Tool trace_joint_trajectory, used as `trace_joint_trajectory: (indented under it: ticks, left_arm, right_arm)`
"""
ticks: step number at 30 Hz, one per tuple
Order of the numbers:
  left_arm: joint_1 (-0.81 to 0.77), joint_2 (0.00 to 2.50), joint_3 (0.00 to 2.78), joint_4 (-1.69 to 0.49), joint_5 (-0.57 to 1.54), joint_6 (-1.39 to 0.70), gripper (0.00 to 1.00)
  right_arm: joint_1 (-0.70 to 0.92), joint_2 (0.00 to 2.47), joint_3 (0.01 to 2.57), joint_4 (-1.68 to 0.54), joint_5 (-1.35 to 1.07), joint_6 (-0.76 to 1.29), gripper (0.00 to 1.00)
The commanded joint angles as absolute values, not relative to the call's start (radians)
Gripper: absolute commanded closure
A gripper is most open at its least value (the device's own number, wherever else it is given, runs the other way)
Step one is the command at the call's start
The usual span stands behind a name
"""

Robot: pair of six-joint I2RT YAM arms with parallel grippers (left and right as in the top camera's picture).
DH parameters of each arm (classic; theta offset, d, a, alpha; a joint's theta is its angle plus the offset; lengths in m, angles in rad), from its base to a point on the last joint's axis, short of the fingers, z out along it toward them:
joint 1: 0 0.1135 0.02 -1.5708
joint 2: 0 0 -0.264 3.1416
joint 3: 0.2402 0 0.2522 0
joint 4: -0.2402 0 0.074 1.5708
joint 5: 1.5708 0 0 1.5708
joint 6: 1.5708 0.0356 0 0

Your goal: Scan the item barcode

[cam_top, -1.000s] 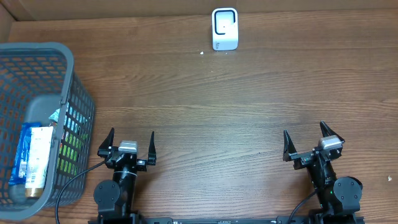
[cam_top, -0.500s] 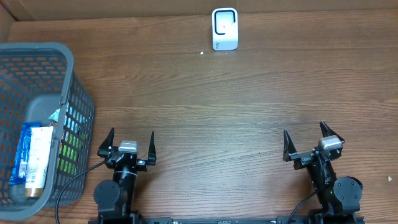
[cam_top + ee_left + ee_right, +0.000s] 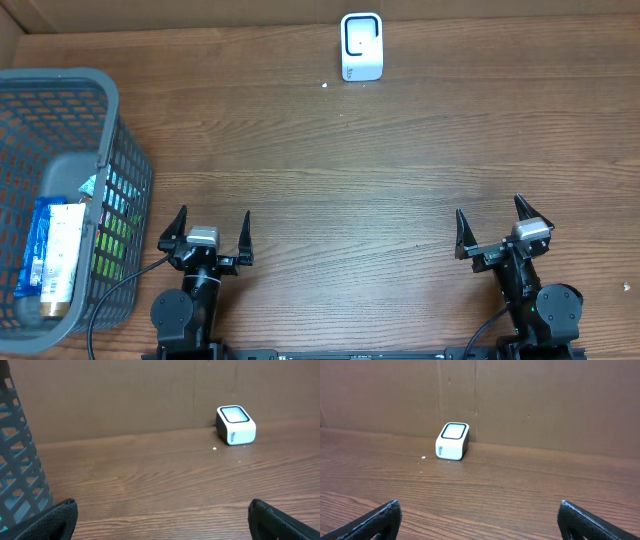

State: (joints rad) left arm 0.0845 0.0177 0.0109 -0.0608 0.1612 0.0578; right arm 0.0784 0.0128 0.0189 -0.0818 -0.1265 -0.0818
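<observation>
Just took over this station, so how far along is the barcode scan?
Nothing looks done: the blue item lies in the basket, and the scanner stands alone at the far edge of the table. Nothing is in hand: the left gripper and right gripper sit at the near edge, jaws open and empty. Left to do: lift it out, then show its barcode to the scanner.

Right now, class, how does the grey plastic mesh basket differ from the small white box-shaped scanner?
The grey plastic mesh basket is far larger than the small white box-shaped scanner. The basket sits at the wooden table's left edge; the scanner sits at the far edge. The basket is open latticework holding a blue-and-white packet; the scanner is a closed box. Both rest on that table.
</observation>
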Motion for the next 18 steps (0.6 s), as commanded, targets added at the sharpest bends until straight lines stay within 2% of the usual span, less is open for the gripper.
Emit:
trace_joint_trajectory:
  ticks: [1,18]
  left_arm:
    - [0.084,0.011,0.006,-0.062,0.177,0.010,0.00]
    - [0.085,0.079,0.202,-0.278,0.104,0.011,0.00]
  right_arm:
    - [0.074,0.003,0.010,-0.076,-0.129,-0.083,0.00]
    - [0.074,0.003,0.010,-0.076,-0.129,-0.083,0.00]
